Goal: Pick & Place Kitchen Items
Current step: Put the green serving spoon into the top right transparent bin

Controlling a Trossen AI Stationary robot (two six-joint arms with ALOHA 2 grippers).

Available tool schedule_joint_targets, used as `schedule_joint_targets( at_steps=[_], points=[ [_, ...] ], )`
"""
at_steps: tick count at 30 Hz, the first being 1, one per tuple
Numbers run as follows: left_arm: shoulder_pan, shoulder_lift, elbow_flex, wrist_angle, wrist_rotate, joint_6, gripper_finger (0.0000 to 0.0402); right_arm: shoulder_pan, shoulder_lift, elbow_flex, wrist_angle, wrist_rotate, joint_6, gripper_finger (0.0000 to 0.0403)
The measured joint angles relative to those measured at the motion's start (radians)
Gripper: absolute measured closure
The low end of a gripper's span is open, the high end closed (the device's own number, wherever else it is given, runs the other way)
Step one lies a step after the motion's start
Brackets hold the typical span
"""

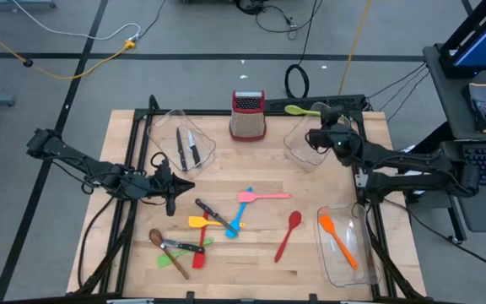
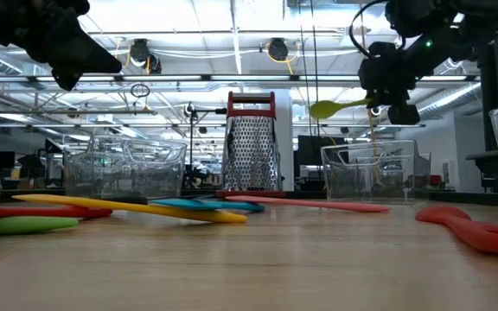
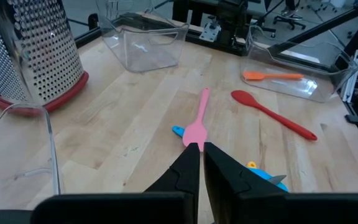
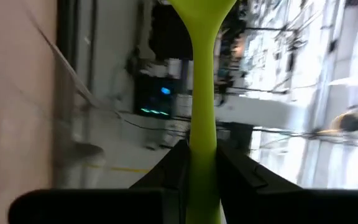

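Note:
My right gripper (image 1: 317, 111) is up over the table's far right corner, beside the far right clear bin (image 1: 305, 145), shut on a yellow-green spoon (image 2: 328, 109). My left gripper (image 3: 199, 154) hovers shut and empty above the table's left middle (image 1: 180, 184), pointing at the pink spatula (image 3: 197, 121). On the wood lie a blue spatula (image 1: 238, 217), a red spoon (image 1: 288, 234), a yellow spatula (image 1: 202, 222), a knife (image 1: 212, 211), a brown spoon (image 1: 164, 245) and a green spatula (image 1: 172, 260). My right gripper pinches the yellow-green spoon's handle (image 4: 202, 140) between its two fingers. The fingers come roughly level from the table's right side, and the handle runs on ahead along them. The spoon is lifted clear, about level, its oval head (image 1: 293, 109) toward the left.
A metal grater with a red top (image 1: 248, 115) stands at the far middle. The far left bin (image 1: 169, 127) holds two knives (image 1: 186, 149). The near right bin (image 1: 354, 263) holds an orange spatula (image 1: 337, 240). Bare wood lies near the front middle.

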Motion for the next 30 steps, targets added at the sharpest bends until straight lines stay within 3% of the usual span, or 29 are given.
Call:
schedule_joint_targets(
  at_steps=[5,12,18,25,30],
  points=[
    [0.0,0.0,0.0,0.0,-0.004,0.006,0.0378,-0.064,0.0,0.094,-0.199,-0.11,0.328,0.0353],
    [0.0,0.0,0.0,0.0,-0.01,0.022,0.0378,-0.134,0.013,0.18,-0.432,-0.136,0.794,0.0353],
    [0.0,0.0,0.0,0.0,-0.025,0.028,0.0378,-0.185,0.041,0.212,-0.53,-0.39,1.234,0.0353],
    [0.0,0.0,0.0,0.0,-0.026,0.031,0.0378,-0.243,0.069,0.212,-0.666,-0.447,1.578,0.0353],
    [0.0,0.0,0.0,0.0,-0.026,0.054,0.0378,-0.295,0.069,0.212,-0.71,-0.597,1.804,0.0353]
  ],
)
